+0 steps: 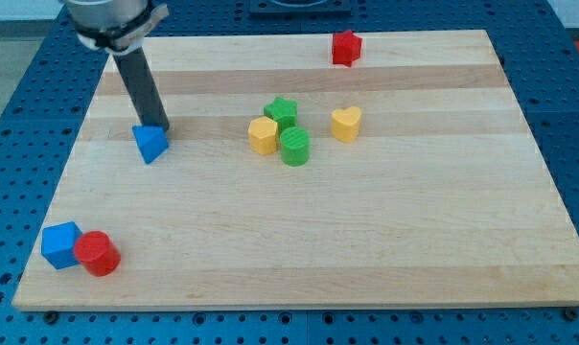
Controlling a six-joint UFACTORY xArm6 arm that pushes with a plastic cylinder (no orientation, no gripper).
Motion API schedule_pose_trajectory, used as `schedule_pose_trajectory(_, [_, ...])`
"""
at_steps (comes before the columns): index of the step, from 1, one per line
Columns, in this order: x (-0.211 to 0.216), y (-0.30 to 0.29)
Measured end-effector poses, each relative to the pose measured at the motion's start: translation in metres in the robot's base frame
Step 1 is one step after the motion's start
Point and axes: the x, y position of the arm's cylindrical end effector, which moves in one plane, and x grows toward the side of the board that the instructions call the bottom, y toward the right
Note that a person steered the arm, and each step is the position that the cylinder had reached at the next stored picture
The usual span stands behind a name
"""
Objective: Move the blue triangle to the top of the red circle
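The blue triangle [150, 144] lies on the wooden board at the view's left, in the upper half. My tip [161, 127] touches its upper right edge; the dark rod rises from there toward the view's top left. The red circle [98, 253] sits near the board's bottom left corner, well below the triangle, touching a blue cube [60, 244] on its left.
A green star [282, 111], a yellow hexagon [263, 135] and a green cylinder [294, 147] cluster at the board's middle. A yellow heart [345, 124] lies just to their right. A red star [345, 47] sits near the top edge.
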Motion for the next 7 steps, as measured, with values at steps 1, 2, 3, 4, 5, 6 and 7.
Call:
schedule_pose_trajectory(1, [0.02,0.0])
schedule_pose_trajectory(2, [0.034,-0.004])
schedule_pose_trajectory(3, [0.052,-0.015])
schedule_pose_trajectory(4, [0.079,-0.028])
schedule_pose_trajectory(5, [0.095,-0.032])
schedule_pose_trajectory(6, [0.091,-0.032])
schedule_pose_trajectory(7, [0.034,-0.011])
